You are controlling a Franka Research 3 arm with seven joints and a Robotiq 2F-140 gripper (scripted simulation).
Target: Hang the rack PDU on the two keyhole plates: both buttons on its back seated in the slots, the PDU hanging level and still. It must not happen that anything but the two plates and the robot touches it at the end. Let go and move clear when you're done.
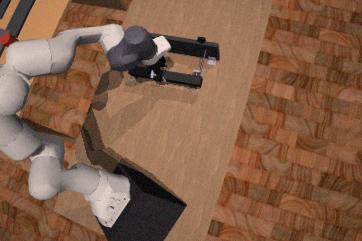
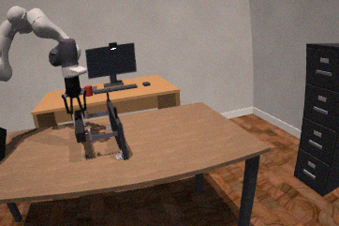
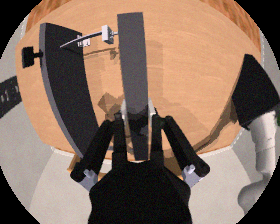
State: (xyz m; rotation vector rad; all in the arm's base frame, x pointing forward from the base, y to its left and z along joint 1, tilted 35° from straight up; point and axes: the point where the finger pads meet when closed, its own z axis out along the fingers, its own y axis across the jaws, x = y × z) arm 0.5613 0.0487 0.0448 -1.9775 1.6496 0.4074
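You've got the end effector point(image 3: 138, 151) clamped on the rack PDU point(image 1: 170, 76), fingers pinching the long dark bar near its arm-side end. In the top view the PDU runs approx. parallel to the keyhole-plate frame point(image 1: 192, 46), which sits just beside it toward 12 o'clock; a thin silver cross-piece point(image 1: 201, 64) shows betw. the two at their 3 o'clock ends. Can't tell whether the buttons touch any slot. Ext. view: PDU is off the table point(image 2: 187, 144), hanging under the wrist, w/ the frame standing upright next to it. Wrist view: bar runs straight out toward 12, frame's dark panel point(image 3: 64, 90) at approx. 10. Arm base point(image 1: 145, 204) sits at 6–7 o'clock on the table edge.
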